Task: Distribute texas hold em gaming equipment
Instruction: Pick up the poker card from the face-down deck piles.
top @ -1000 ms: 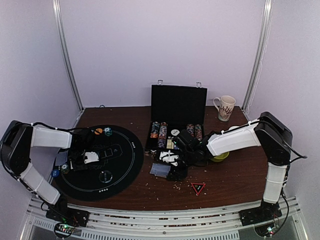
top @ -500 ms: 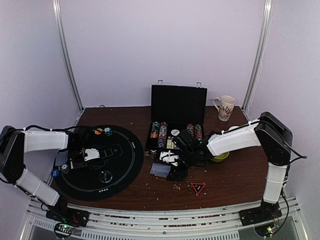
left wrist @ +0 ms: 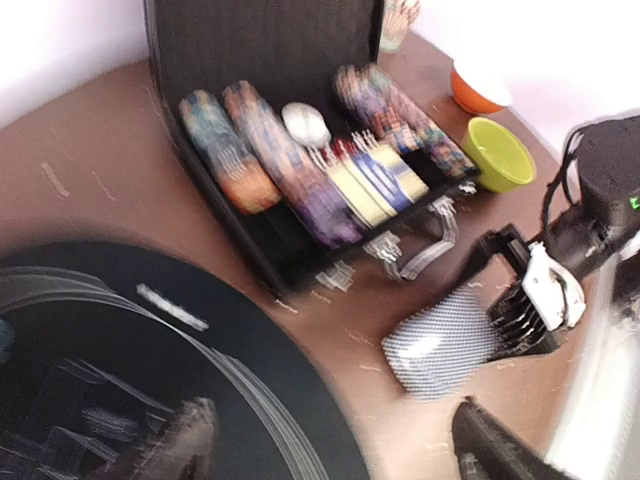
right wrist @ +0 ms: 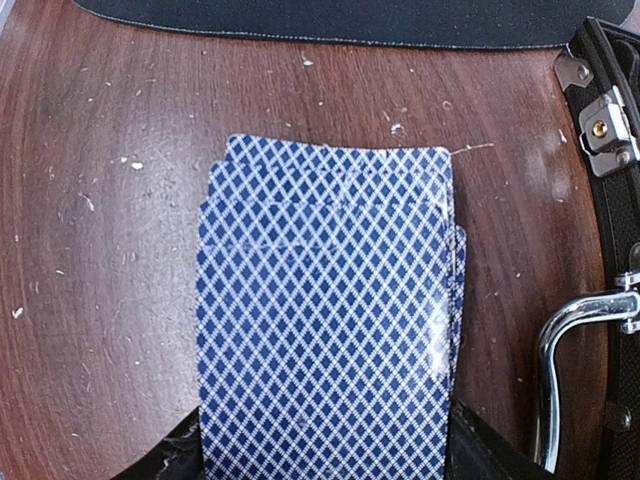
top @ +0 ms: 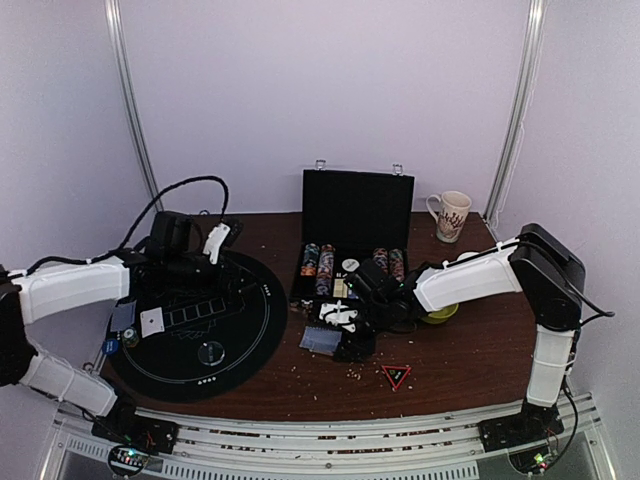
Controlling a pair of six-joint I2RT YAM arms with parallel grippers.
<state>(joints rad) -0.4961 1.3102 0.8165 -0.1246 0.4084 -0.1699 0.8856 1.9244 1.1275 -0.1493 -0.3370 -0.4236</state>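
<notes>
Deck (right wrist: 325, 300): blue-diamond backs, flat on bench (top: 450, 350) just beside mat (top: 250, 330); top cards sit a bit askew.
R gripper (right wrist: 322, 455): jaws astride deck's end; pinching or only beside it, cannot tell.
Risk R: with uneven squeeze, loose top cards may fan out or slip off.
Card (top: 150, 320): one, white side up, on mat's left part.
L gripper (left wrist: 335, 450): jaws spread, nothing betw. them, up over mat's far rim.
Risk L: reaching twd. deck or chip case (top: 357, 208), it may hit R gripper, which works close there.
</notes>
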